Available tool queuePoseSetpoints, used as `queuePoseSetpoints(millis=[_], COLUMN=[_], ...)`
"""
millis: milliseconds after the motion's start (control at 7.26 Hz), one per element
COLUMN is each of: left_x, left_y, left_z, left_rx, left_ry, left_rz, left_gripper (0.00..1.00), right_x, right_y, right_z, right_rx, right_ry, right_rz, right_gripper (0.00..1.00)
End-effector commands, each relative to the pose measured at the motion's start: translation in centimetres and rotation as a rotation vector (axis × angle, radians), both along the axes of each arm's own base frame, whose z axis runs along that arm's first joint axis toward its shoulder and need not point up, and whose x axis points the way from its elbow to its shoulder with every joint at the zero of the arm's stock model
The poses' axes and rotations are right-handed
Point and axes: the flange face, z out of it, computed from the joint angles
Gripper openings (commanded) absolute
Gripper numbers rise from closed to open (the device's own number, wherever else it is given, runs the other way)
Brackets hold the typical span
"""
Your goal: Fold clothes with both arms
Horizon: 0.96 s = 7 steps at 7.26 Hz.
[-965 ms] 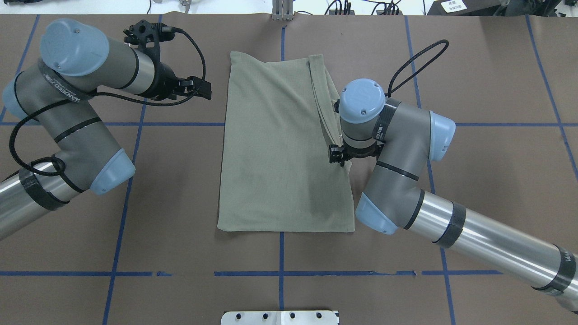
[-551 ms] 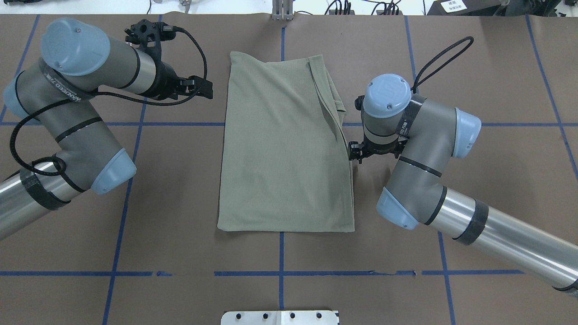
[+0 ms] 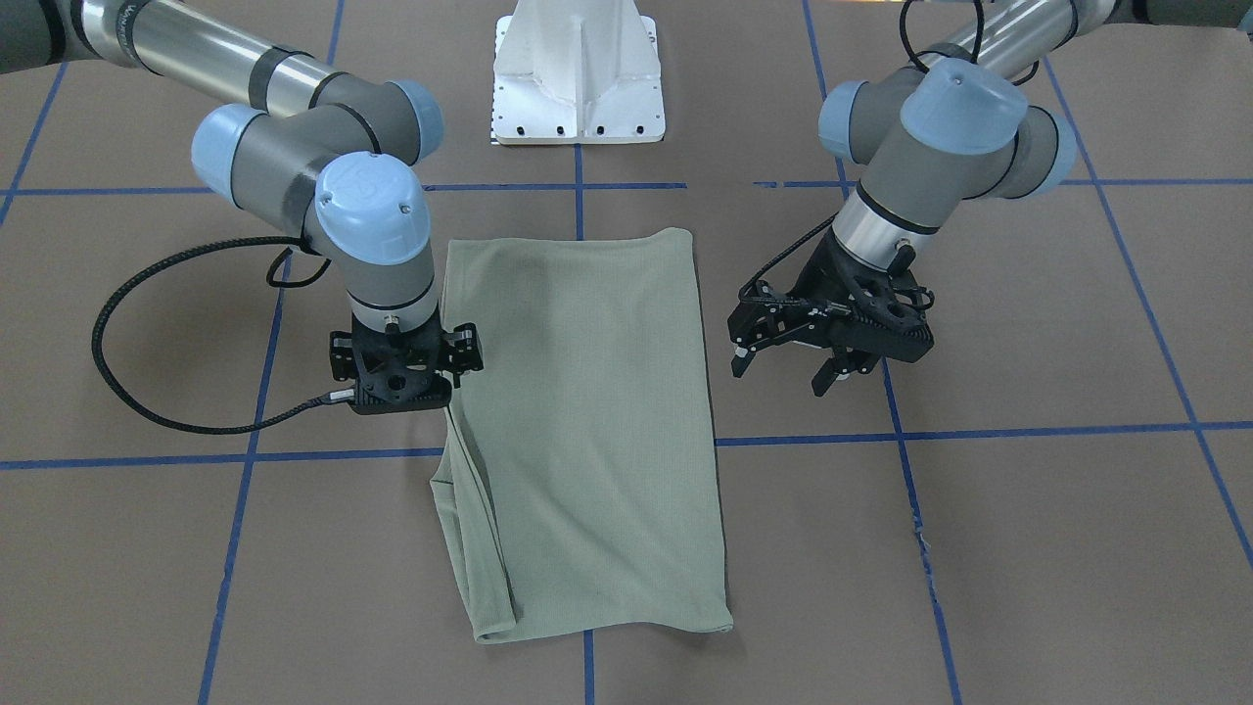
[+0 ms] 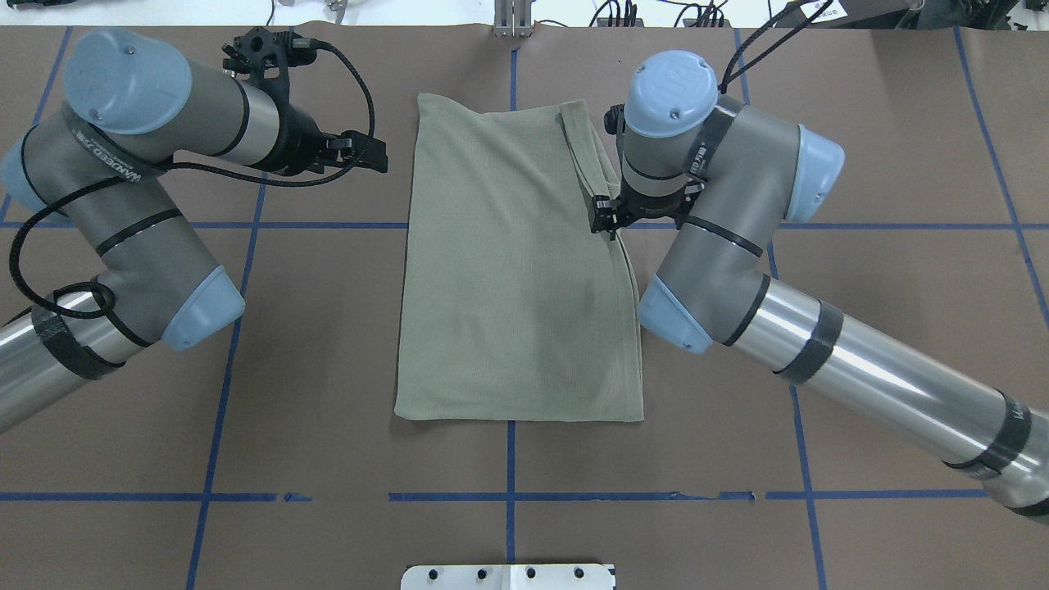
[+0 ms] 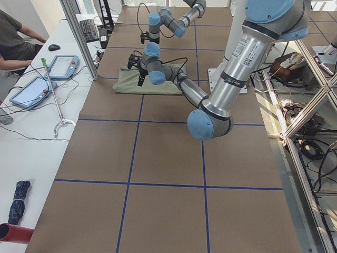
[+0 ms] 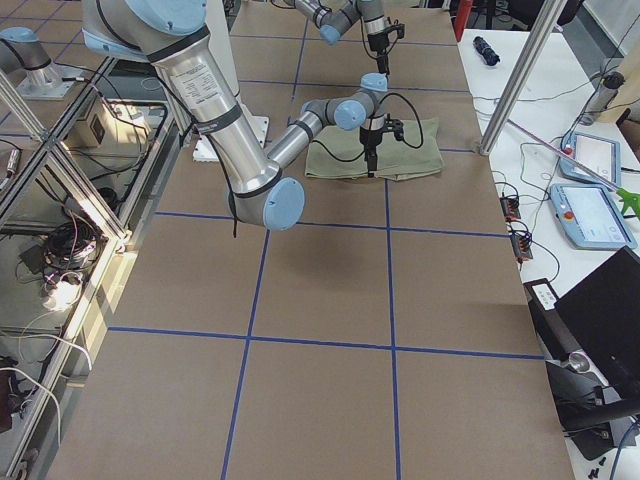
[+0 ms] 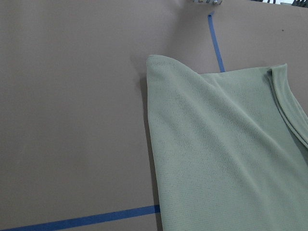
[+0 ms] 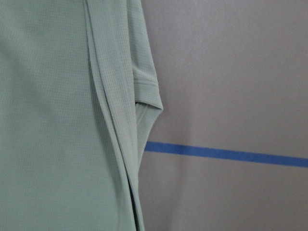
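The sage-green shirt (image 4: 516, 270) lies flat on the brown table, folded into a long rectangle. A sleeve strip (image 4: 586, 164) lies folded in along its right edge, and the cuff (image 8: 144, 86) shows in the right wrist view. The shirt also shows in the front view (image 3: 578, 421) and the left wrist view (image 7: 226, 154). My right gripper (image 4: 605, 220) hangs over that right edge, pointing down. It looks spread and holds nothing (image 3: 396, 387). My left gripper (image 4: 379, 156) is open and empty, off the shirt's far left corner, with both fingers apart (image 3: 783, 372).
The white pedestal base (image 3: 578, 88) stands at the robot's side of the table. Blue tape lines (image 4: 508, 496) grid the brown surface. An operator (image 5: 16, 42) sits at a side table with tablets, beyond the far edge.
My right gripper left the shirt's right edge at mid-length, swung outward, then moved toward the far end over the sleeve strip. The sleeve settled flat. The left arm barely moved.
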Motion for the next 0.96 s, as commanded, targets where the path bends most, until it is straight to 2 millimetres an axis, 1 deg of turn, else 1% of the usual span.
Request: queuePoseSetpoints(millis=[0,138,276,413,827], left_x=[-1.0,-1.1,-1.2,-1.3,-1.2], left_y=[-0.7,-0.6,-0.7,-0.8,-0.7], left_z=[-0.2,-0.2,-0.2,-0.3,-0.4], left_rx=[0.017,0.018,0.018,0.019,0.019], left_ry=[0.007,0.008,0.008,0.009,0.012], left_rz=[-0.020,-0.020,-0.021,-0.024,-0.024], left_gripper=[1.00,1.00,1.00,1.00,1.00], right_x=[-2.4,-3.5,-4.4,-4.8,-5.7], right_y=[-6.0,-7.4,-8.1,-8.1,-7.6], right_z=[1.1,1.1,0.2,0.2,2.0], right_rx=[0.041,0.035,0.030,0.022,-0.005], right_ry=[-0.018,-0.012,-0.007,-0.004,0.016], right_rz=[0.012,0.015,0.013,0.014,-0.002], right_gripper=[1.00,1.00,1.00,1.00,1.00])
